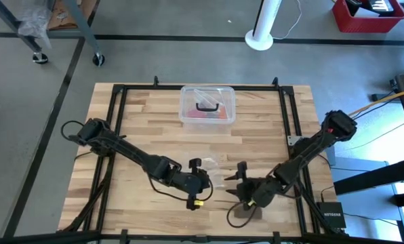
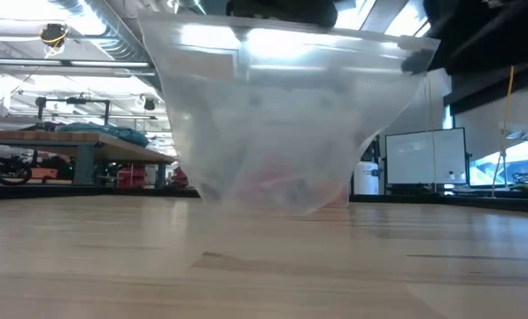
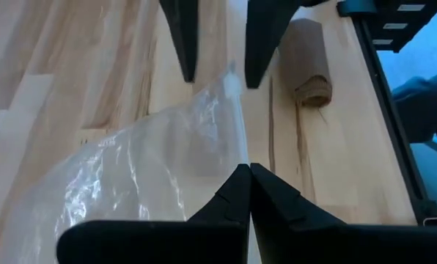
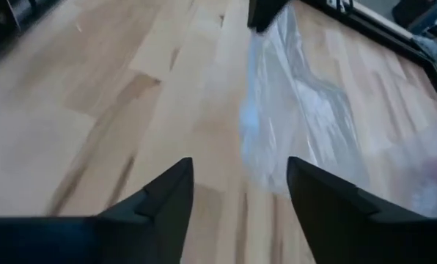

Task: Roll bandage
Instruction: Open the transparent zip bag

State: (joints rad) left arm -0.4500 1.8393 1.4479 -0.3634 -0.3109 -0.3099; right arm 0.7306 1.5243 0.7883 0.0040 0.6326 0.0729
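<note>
Low view: clear thin plastic bag (image 2: 282,115) is filling the frame, blurring everything behind. Rolled dull brown fabric bandage (image 3: 306,62) is being partly covered by the right gripper (image 3: 218,44).

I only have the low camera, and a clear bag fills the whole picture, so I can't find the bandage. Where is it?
Observer: The bandage lies as a roll on the wooden table, outside the bag, close beside the right gripper.
Operator: What is holding the bag up?
Observer: The left gripper is shut on one edge of the plastic bag.
Operator: Is the right gripper on it too?
Observer: No. It is open, with its fingers on either side of the bag's far end.
</note>
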